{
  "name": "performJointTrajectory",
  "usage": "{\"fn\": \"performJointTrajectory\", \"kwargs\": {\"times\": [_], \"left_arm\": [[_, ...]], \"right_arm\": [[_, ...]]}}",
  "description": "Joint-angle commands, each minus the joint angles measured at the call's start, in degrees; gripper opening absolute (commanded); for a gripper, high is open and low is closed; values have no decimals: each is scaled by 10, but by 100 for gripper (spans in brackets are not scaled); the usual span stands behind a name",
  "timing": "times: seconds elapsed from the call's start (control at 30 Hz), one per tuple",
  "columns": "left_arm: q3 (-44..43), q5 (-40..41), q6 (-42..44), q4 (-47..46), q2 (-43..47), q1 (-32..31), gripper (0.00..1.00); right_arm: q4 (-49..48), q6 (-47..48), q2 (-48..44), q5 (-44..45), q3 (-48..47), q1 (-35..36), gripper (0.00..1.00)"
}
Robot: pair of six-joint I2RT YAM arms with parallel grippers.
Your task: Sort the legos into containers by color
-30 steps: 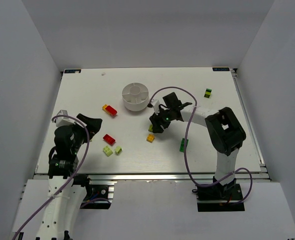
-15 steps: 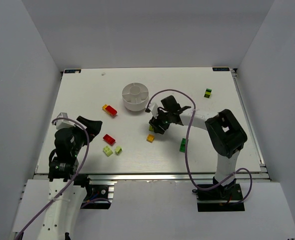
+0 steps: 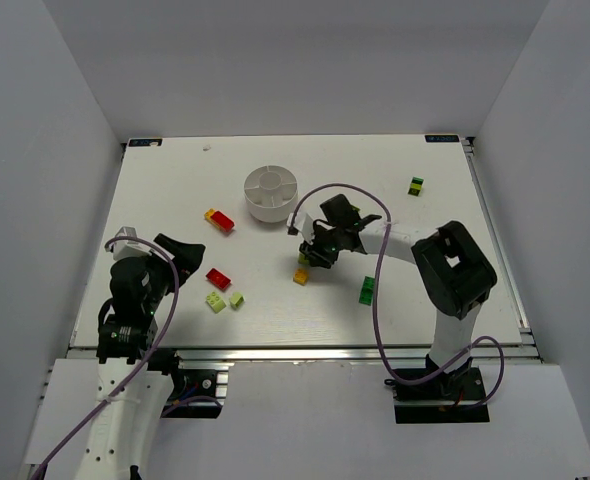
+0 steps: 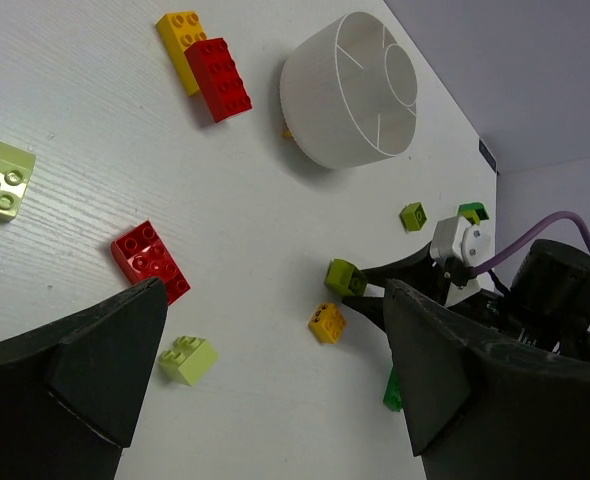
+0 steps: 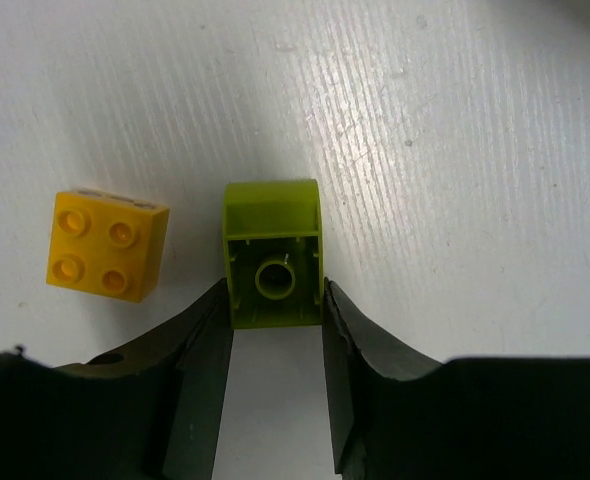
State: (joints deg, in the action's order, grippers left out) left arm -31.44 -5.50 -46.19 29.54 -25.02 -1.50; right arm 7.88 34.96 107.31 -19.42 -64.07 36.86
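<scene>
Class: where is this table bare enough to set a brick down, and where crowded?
Bare: the strip behind the dish; the far-left corner, beside the red-yellow pair. Crowded: around the right claw and its lime brick; around the lone red brick.

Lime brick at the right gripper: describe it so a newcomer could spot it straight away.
Start at the white dish, then go toward the near edge to the right gripper. The lime brick sits between its fingers, hollow underside showing, unlike the orange-yellow brick beside it, which shows four studs.
</scene>
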Motion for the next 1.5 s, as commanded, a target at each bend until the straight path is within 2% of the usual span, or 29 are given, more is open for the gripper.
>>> {"fn": "performJointTrajectory", "kwargs": {"times": [0.0,0.13,0.3,0.43,0.53,0.67,0.77,1.1,1.47], "left_arm": [[7,-5,-1,-4,0,-1,98],[9,-7,1,-11,-6,-1,98],[15,-10,5,-23,-15,0,98],[13,-8,10,-21,-16,-1,98],[13,-7,16,-14,-12,-1,98],[17,-4,16,-8,-6,0,98],[19,-3,16,-6,-2,0,98],[26,-7,15,-23,-12,-1,98],[25,-4,15,-21,-13,-1,98]], "right_arm": [[32,47,-48,6,-27,-5,0],[45,113,-68,22,-82,-25,0],[108,207,-33,25,-197,-28,0],[139,195,15,31,-274,-28,0],[180,166,61,28,-390,-28,0],[209,156,100,39,-453,-28,0],[222,173,115,53,-467,-28,0],[203,272,98,92,-416,-20,0],[170,328,109,131,-417,-2,0]]}}
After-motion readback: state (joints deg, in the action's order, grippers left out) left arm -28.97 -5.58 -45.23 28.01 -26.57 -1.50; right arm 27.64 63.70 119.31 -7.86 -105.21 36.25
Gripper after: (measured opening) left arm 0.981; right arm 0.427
